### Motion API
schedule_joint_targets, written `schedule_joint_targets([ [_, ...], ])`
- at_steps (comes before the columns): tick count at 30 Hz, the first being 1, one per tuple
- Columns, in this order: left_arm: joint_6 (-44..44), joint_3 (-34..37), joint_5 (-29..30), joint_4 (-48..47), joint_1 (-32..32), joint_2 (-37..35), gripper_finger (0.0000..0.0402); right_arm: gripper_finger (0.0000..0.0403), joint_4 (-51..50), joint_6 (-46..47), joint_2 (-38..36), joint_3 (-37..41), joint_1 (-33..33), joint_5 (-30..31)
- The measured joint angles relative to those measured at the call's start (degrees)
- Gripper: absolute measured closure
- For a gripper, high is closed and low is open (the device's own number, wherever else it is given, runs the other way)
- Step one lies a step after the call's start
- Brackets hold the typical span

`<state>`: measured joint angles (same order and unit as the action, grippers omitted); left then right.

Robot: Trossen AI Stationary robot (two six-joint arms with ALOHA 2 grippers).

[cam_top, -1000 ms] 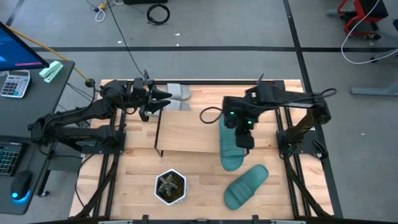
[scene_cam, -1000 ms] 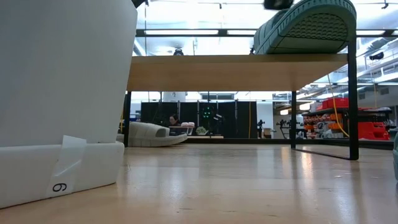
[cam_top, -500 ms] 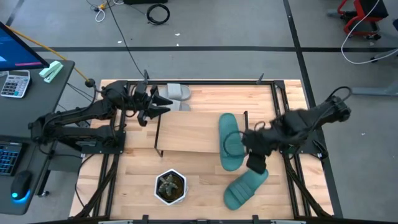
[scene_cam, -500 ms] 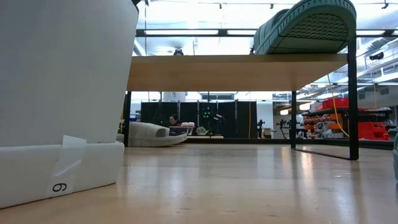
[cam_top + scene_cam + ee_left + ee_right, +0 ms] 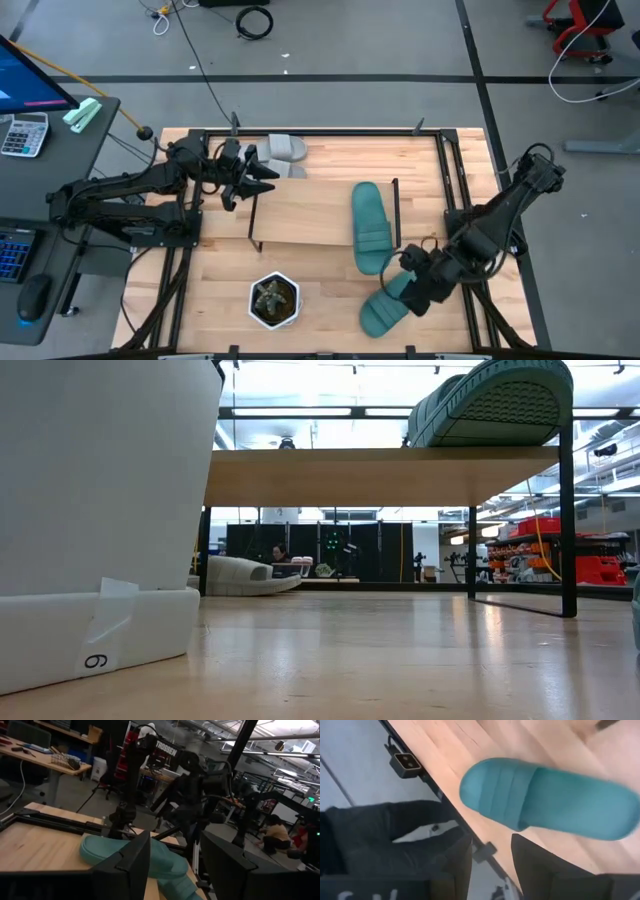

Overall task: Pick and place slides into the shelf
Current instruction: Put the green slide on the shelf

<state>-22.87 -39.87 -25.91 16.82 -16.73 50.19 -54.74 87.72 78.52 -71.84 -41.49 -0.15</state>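
We are holding our right gripper (image 5: 418,297) high over the near right part of the desk (image 5: 320,290), above the teal slide (image 5: 385,308) that is lying on the bare wood there. Its fingers (image 5: 540,860) are spread apart and gripping nothing, and the right wrist view is showing that slide (image 5: 545,802) flat on the wood close to the desk's edge. The other teal slide (image 5: 370,226) is sitting on the right end of the shelf (image 5: 300,215), its near end overhanging the board; the low view is showing its ribbed sole (image 5: 495,405) up on the shelf's top (image 5: 380,475). We are keeping our left gripper (image 5: 262,172) at the shelf's far left corner, its fingers (image 5: 131,862) open and empty, just beside the grey slides (image 5: 280,152) lying on the desk behind the shelf. A white pot with a plant (image 5: 273,299) is standing on the desk in front of the shelf.
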Motion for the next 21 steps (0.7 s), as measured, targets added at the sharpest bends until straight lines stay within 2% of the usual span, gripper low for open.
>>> schedule_joint_targets([
  [11, -0.01, 0.01, 0.04, 0.0, 0.0, 0.0, 0.0222, 0.025, 14.44, 17.09, 0.07, 11.82, -6.73, 8.11],
  [21, -0.37, -0.01, 0.09, 0.0, 0.0, 0.0, 0.0224, 0.0183, 23.26, 18.72, 0.07, 21.84, -7.44, 9.19],
])
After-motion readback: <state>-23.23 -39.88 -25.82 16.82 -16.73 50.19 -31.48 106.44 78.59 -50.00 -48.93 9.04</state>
